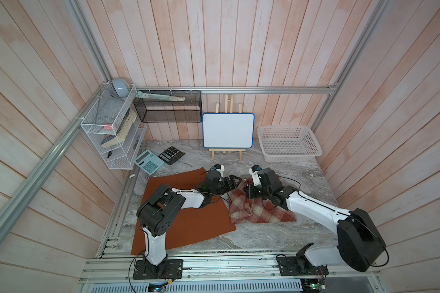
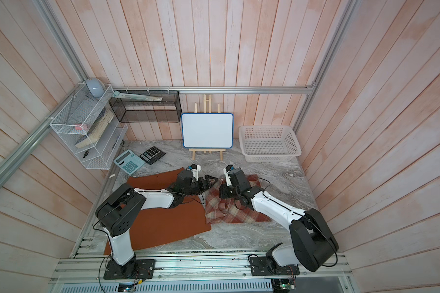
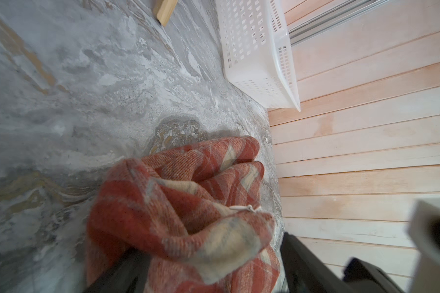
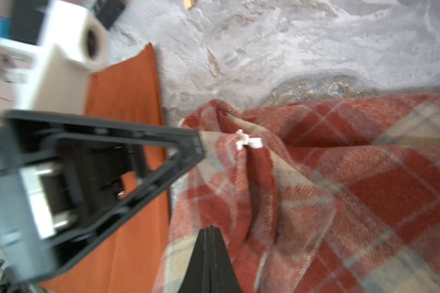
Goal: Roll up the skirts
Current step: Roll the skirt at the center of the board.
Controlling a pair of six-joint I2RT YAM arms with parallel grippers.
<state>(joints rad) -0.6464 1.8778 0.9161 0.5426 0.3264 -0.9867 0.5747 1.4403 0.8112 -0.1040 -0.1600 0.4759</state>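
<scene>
Worktop (image 1: 264,236): grey marbled surface enclosed by pale wooden plank walls.

1. Rust-orange skirt (image 1: 188,223). It lies flat and unrolled on the left half of the worktop, reaching almost to the near edge. The left arm crosses above it.

2. Plaid skirt (image 1: 259,210), woolly red, cream and tan. It sits just right of the orange skirt, their edges close together. It lies crumpled, with its far-left corner gathered into loose folds. A small white tag (image 4: 249,142) shows on that bunched corner.

3. Right tool (image 4: 210,233). It is clenched, fingers pressed together, with the tip up in the air at the plaid folds. Whether any cloth is pinched cannot be told.

4. Left tool (image 1: 235,182). It is released, jaws spread wide at the bunched corner of the plaid skirt. A fold of cloth lies between the fingers (image 3: 302,263).

5. Light blue calculator (image 1: 149,162) and black calculator (image 1: 171,155). They lie side by side beyond the orange skirt, far left.

6. Blank whiteboard (image 1: 228,130) on a small wooden easel (image 1: 226,152), at the back wall, centre.

7. White lattice basket (image 1: 292,158), far right corner.

8. White wire rack (image 1: 107,126) and black mesh shelf (image 1: 168,109), mounted at the far left corner.
</scene>
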